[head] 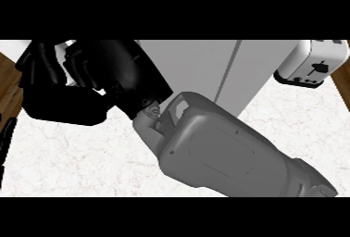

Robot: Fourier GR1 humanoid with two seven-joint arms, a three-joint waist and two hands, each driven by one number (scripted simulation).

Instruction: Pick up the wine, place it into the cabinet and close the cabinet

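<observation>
The wine does not show anywhere. It may be inside the cabinet [198, 65] at the top middle, or hidden behind the right hand [89, 65] — I cannot tell which. The hand is a big black lump at the upper left, right by the cabinet's left side. I cannot tell if it is spread or holding something. My guess is the door-closing part is near. A toaster [311, 65] sits at the upper right on the white counter [68, 157]. The grey forearm [226, 152] blocks much of the view.
</observation>
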